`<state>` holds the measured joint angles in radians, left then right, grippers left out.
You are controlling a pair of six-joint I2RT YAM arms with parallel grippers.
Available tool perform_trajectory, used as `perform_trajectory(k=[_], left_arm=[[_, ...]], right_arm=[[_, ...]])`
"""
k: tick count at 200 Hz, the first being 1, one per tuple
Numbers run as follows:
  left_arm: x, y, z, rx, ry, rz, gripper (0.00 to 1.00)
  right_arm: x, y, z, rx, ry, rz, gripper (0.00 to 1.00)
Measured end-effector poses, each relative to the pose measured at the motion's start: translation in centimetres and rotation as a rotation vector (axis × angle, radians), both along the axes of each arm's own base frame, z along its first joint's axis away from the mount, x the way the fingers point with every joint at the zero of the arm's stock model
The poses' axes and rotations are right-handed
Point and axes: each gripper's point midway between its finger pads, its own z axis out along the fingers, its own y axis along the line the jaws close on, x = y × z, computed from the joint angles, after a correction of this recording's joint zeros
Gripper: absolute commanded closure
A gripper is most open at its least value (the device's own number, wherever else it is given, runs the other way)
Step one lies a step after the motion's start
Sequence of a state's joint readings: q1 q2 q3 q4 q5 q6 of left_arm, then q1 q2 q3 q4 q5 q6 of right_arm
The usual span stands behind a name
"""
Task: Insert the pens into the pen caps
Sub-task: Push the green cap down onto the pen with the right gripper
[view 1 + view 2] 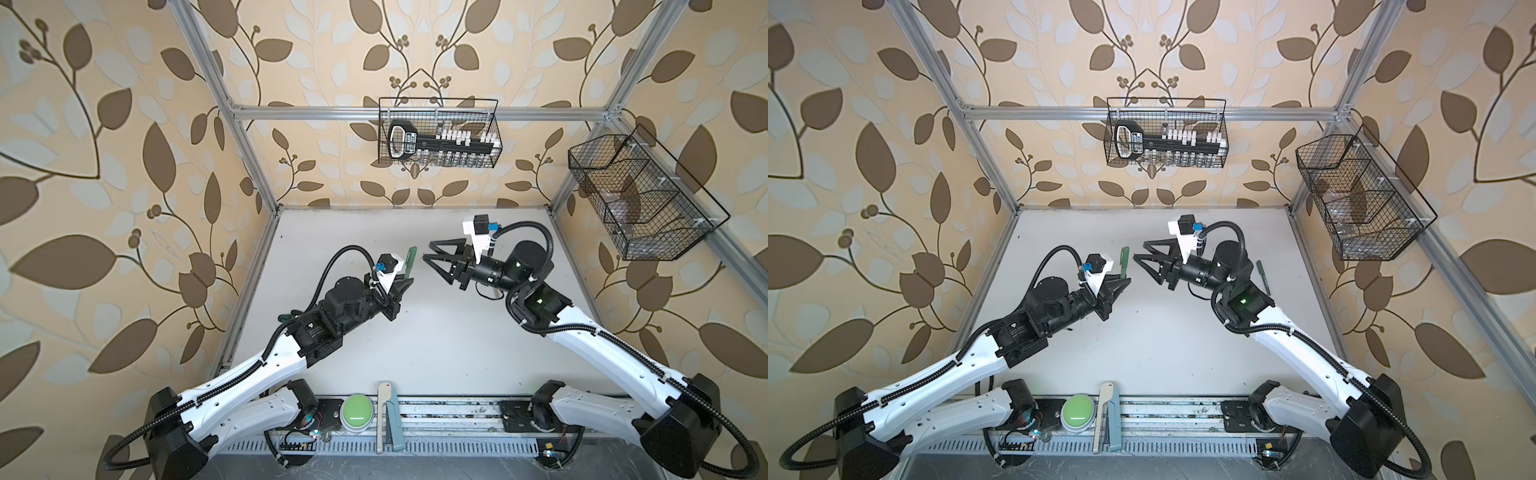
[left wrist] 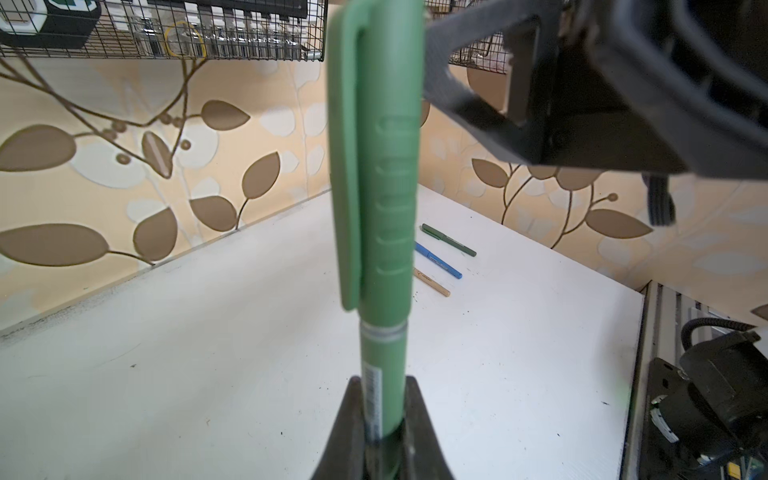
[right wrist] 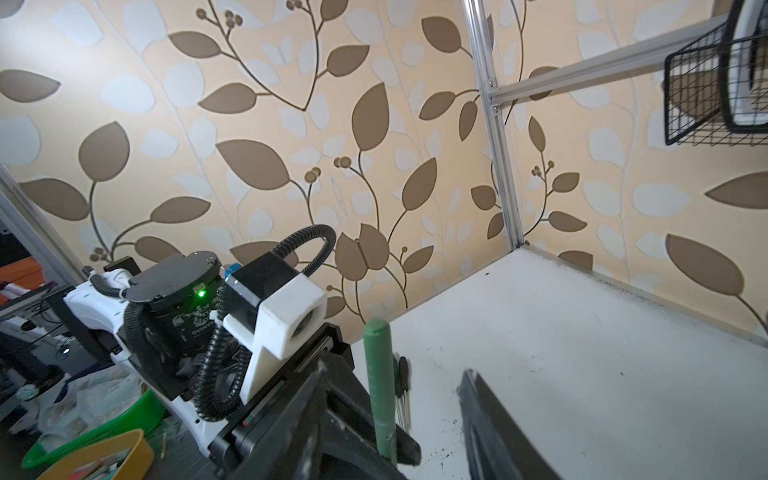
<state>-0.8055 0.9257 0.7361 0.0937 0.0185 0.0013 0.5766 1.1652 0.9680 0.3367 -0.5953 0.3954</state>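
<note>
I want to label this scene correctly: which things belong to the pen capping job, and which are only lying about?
Job: capped green pen in the left end effector; open right end effector; dark green pen, blue pen, tan pen on the table.
Lying about: back wire basket; side wire basket; green button.

three pens [image 2: 438, 260] side by side on table [image 2: 208, 353]

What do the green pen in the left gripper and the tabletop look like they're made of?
Green pen: likely moulded plastic, matte; ridged grips and a one-piece clip show. Tabletop: smooth white board, probably laminate or painted, matte with dark scuffs.
</note>
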Motion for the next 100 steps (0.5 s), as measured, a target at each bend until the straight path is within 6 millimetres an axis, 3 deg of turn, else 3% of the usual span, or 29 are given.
perform_trajectory(k=[58,100], left_arm=[[0.0,-0.5,-0.7,0.011,0.018,-0.018,1.00],[0.0,-0.8,-1.2,0.020,0.033,-0.032,1.00]], right_arm=[[0.2,2.2,-2.5,-0.077,0.098,0.128,0.47],[-0.3,2.4,-2.7,-0.081,0.106,0.164,0.48]])
